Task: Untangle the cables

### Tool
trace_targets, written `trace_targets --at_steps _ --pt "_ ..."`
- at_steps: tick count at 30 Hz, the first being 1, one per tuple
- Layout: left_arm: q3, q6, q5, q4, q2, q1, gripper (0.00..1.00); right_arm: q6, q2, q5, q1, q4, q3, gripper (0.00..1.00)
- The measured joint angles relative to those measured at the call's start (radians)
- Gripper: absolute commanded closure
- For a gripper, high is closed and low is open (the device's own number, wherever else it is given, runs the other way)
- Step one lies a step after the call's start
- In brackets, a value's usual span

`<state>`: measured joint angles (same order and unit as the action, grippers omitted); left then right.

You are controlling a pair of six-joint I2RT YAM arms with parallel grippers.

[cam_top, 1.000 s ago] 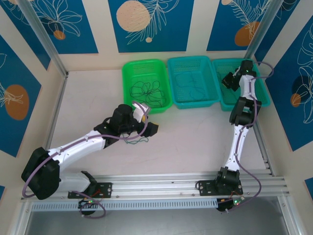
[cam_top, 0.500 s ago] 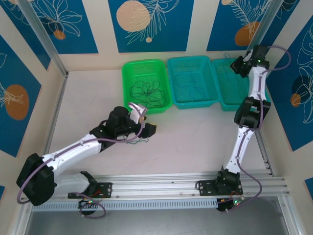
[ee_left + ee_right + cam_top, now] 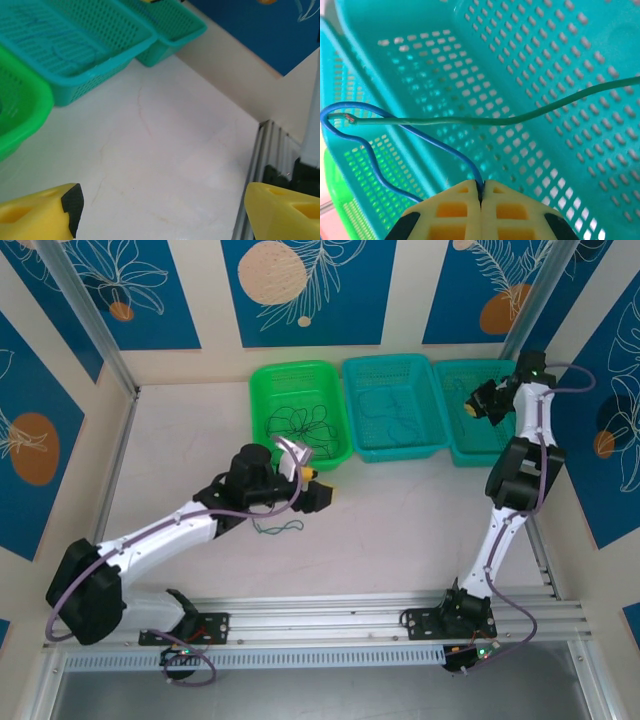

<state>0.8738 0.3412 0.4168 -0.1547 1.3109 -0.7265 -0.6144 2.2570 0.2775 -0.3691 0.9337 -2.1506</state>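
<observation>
Over the right basket (image 3: 465,364), far right, my right gripper (image 3: 480,400) hangs above the mesh. From the top its jaws are too small to read. The wrist view gives the detail: my fingers (image 3: 455,210) are pressed together, pinching a blue cable (image 3: 420,134) at the seam. The cable runs up and left from the pinch, loops round and curls back down beside the finger. A green strand (image 3: 445,120) crosses above it, roughly level, rising toward the right. I cannot tell whether the two touch.

By the green basket (image 3: 292,366), my left gripper (image 3: 322,487) sits above the table (image 3: 400,520), just near of the basket's right corner. In the wrist view my two yellow fingertips (image 3: 285,210) stand wide apart at the lower corners, with only bare tabletop between them. The baskets line up beyond.

The top view gives the wider layout. A tangle of dark cables (image 3: 300,425) lies in the green basket. A loose strand (image 3: 278,528) lies on the table, near of my left wrist and apart from the fingertips. The middle basket (image 3: 390,359) has faint curls on its floor, colour unclear.
</observation>
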Motion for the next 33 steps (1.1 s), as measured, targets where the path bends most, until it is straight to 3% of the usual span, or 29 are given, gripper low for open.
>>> trace_targets --at_steps 6,9,11,16,20,24,28,29,32,33 --pt "0.123 0.061 0.078 -0.049 0.106 -0.019 0.15 -0.055 -0.167 0.182 -0.014 -0.104 0.067 1.00" --pt "0.124 0.071 0.088 -0.052 0.106 -0.035 0.14 -0.205 -0.181 0.372 -0.042 -0.252 0.063 1.00" --pt "0.117 0.072 0.088 -0.053 0.104 -0.041 0.14 -0.259 -0.151 0.415 -0.048 -0.282 0.004 1.00" --pt "0.076 0.072 0.070 -0.054 0.074 -0.042 0.14 -0.240 -0.037 0.360 -0.008 -0.218 -0.286 1.00" --pt "0.051 0.069 0.050 -0.053 0.039 -0.042 0.13 -0.214 -0.021 0.305 0.042 -0.216 -0.389 1.00" --pt "0.031 0.060 0.001 -0.038 -0.002 -0.042 0.13 -0.163 -0.022 0.227 0.097 -0.188 -0.398 1.00" --pt "0.002 0.044 -0.077 -0.002 -0.065 -0.042 0.14 -0.047 -0.038 0.066 0.200 -0.161 -0.237 1.00" --pt "-0.005 0.042 -0.098 0.011 -0.082 -0.042 0.14 -0.023 -0.037 0.026 0.238 -0.157 -0.183 0.94" --pt "-0.028 0.042 -0.170 0.062 -0.137 -0.042 0.14 0.035 -0.017 -0.057 0.334 -0.132 -0.077 0.57" --pt "-0.039 0.043 -0.192 0.075 -0.155 -0.041 0.14 0.051 -0.007 -0.071 0.361 -0.116 -0.066 0.50"
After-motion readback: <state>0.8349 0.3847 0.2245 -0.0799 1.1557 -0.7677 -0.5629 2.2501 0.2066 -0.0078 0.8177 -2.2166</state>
